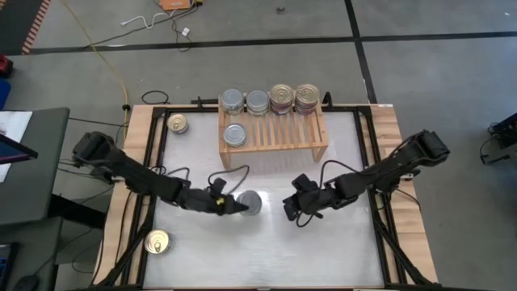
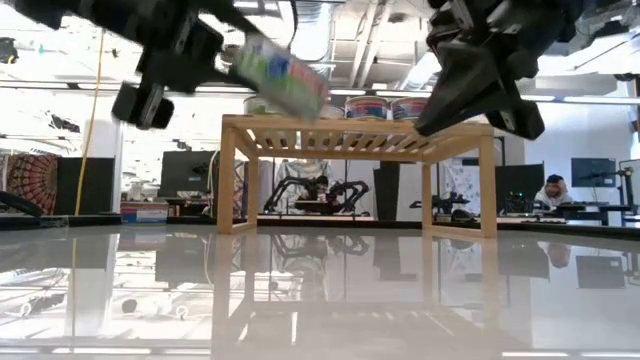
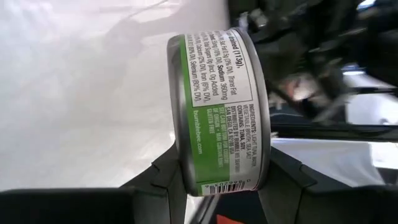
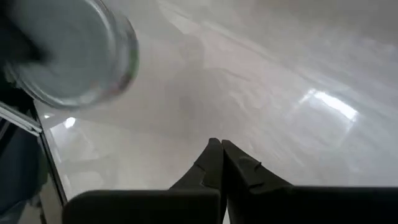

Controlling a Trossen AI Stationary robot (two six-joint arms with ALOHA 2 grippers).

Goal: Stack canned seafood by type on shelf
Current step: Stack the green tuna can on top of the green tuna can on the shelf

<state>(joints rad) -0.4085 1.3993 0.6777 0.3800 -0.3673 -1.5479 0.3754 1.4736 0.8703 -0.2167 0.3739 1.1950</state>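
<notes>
The light-wood shelf (image 1: pixel 273 129) stands at the table's far middle. Several tins stand along its far edge, two silver ones (image 1: pixel 245 101) and two stacked pairs (image 1: pixel 294 97), and one silver tin (image 1: pixel 234 135) sits nearer on its left part. Above the table's middle my left gripper (image 1: pixel 239 204) is shut on a green-labelled tin (image 3: pixel 217 112), which hangs high and tilted in the low view (image 2: pixel 280 75). To its right my right gripper (image 1: pixel 291 208) is raised, shut and empty, its fingers together (image 4: pixel 217 155). My left gripper pinches the tin between its two fingers (image 3: pixel 155 180), one on each flat end (image 3: pixel 176 155), at the part of the rim nearest the wrist. The fingers come nearly level from the table's left. The tin is lifted clear of the table, tilted, its labelled wall showing.
Two gold-lidded tins rest on the table: one at the far left beside the shelf (image 1: pixel 178 124), one at the near left corner (image 1: pixel 157 242). Bare tabletop (image 1: pixel 323 250) lies in front of the shelf. Cables run along the table's sides.
</notes>
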